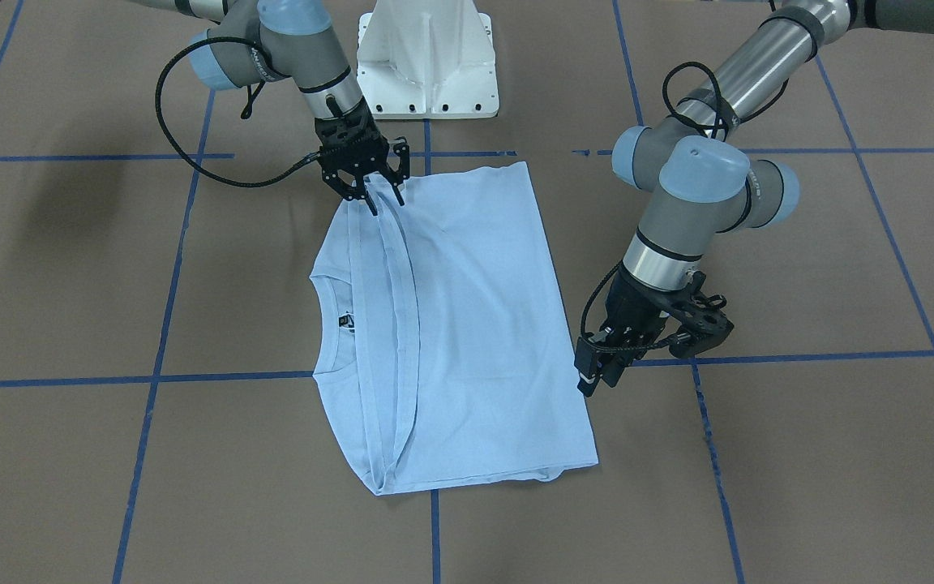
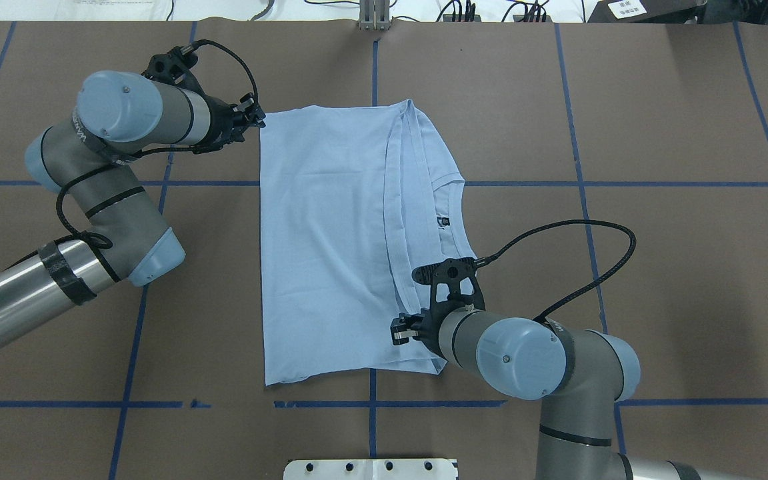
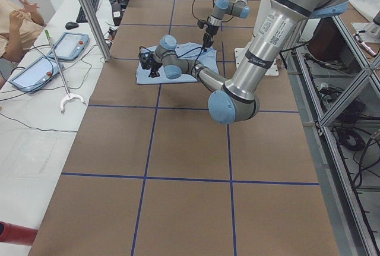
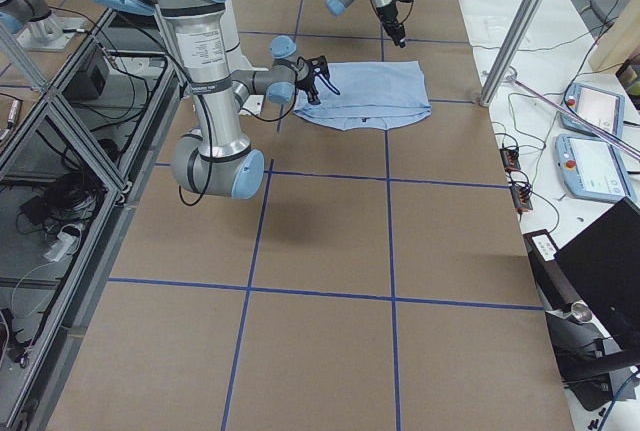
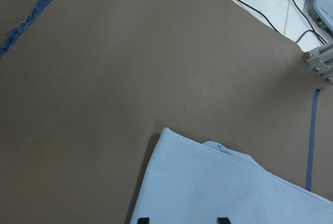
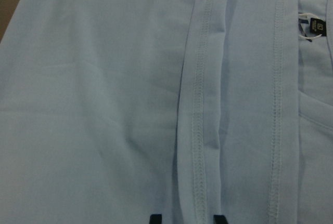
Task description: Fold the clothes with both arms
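The light blue T-shirt lies flat on the brown table, its lower part folded up over the body. Doubled hems run beside the collar and the black neck label. My left gripper hovers open at the shirt's far left corner, and both tips show apart over the cloth. My right gripper stands open over the hems at the shirt's near edge, with the stitched hem between the tips. Neither holds cloth.
The white pedestal base stands at the table's robot side. Blue tape lines grid the table. Beyond the far edge there is a side bench with tablets, a metal post and a seated person.
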{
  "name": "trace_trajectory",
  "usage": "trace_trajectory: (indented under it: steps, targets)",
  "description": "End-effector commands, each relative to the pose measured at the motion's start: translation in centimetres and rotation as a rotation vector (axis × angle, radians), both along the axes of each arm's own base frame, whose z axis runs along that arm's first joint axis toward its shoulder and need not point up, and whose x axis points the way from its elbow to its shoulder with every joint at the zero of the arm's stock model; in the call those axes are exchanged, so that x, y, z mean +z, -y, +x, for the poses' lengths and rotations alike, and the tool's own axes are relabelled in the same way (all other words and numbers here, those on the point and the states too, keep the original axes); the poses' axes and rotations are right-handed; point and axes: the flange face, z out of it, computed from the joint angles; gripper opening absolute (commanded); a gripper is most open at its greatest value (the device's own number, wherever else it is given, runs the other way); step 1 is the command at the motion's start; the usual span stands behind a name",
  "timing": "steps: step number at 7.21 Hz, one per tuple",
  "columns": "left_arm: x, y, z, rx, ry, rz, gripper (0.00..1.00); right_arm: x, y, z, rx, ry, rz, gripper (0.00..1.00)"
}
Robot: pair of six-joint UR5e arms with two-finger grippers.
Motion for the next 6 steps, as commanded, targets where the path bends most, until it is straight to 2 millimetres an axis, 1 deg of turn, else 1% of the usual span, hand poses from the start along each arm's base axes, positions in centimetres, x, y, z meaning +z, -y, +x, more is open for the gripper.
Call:
trace_trajectory:
  steps: [1, 2, 4, 5, 6]
  targets:
    - [0.8, 0.1, -0.1, -0.009, 0.011, -0.012, 0.52, 0.7, -0.1, -0.5, -0.012, -0.034, 0.049, 0.09]
    - [0.8, 0.2, -0.2, -0.022, 0.014, -0.009, 0.52, 0.5, 0.1, -0.3, -0.051, -0.054, 0.111, 0.00]
    - [0.8, 0.5, -0.5, -0.062, 0.022, -0.005, 0.52, 0.5, 0.9, 0.6, -0.075, -0.056, 0.128, 0.00]
    - [0.5, 0.5, -0.4, -0.066, 0.013, -0.009, 0.52, 2.2, 0.9, 2.2, -0.089, -0.069, 0.111, 0.00]
    - [-0.7, 0.3, -0.5, -0.063, -0.004, 0.004, 0.52, 4.8, 0.2, 4.2, -0.085, -0.097, 0.105, 0.00]
